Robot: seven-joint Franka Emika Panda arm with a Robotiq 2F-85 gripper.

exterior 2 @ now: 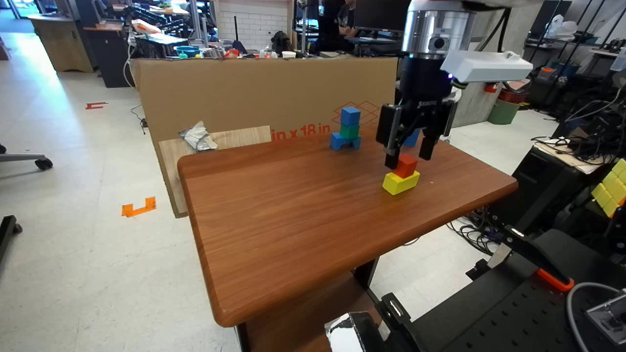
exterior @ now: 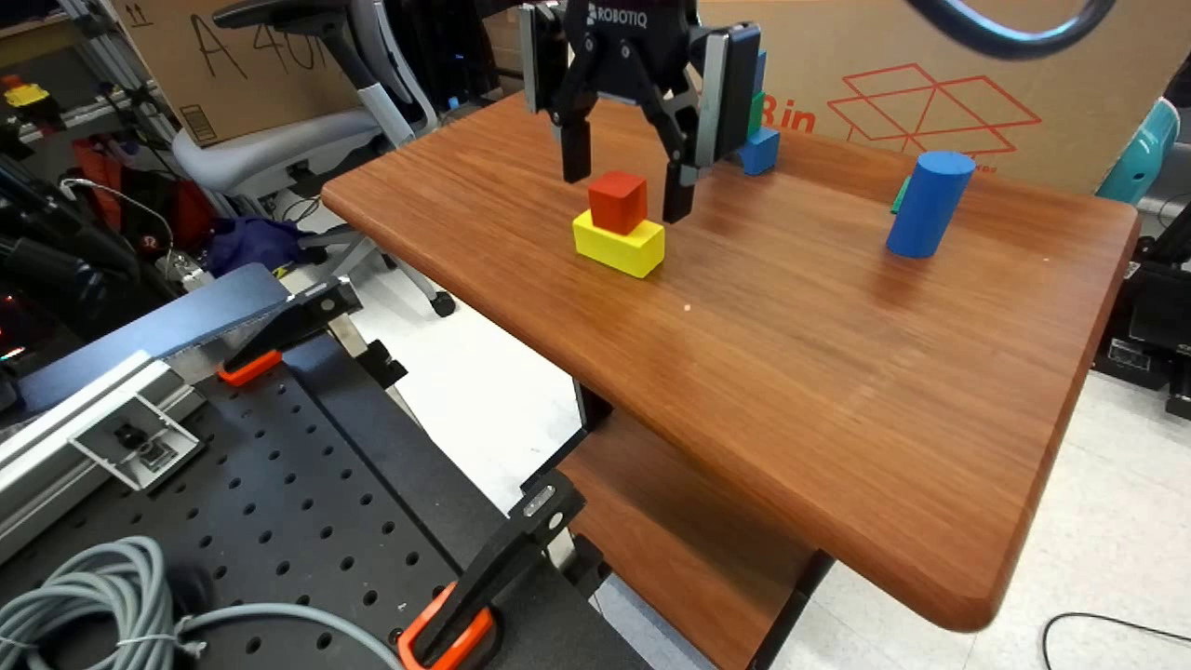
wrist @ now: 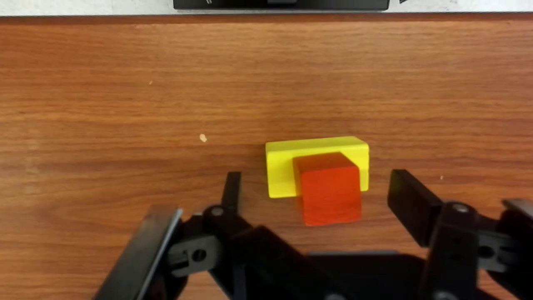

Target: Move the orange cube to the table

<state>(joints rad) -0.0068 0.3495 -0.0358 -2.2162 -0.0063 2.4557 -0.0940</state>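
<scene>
The orange cube (exterior: 618, 203) rests on top of the flat yellow block (exterior: 616, 249), which lies on the wood-grain table (exterior: 837, 372). In both exterior views my gripper (exterior 2: 409, 160) hangs pointing down at the cube. Its jaws stand wide apart, one finger on either side. In the wrist view the cube (wrist: 331, 196) sits between the two black fingers of my gripper (wrist: 315, 177), with a gap left of it and another to its right. Neither finger touches it there. The yellow block (wrist: 281, 175) is partly covered by the cube.
A stack of blue and green blocks (exterior 2: 349, 131) stands toward the back of the table. Farther along is a blue cylinder (exterior: 930, 205). A large cardboard box (exterior: 893, 84) rises behind the table. The black perforated workbench (exterior: 307, 521) with clamps lies across a floor gap.
</scene>
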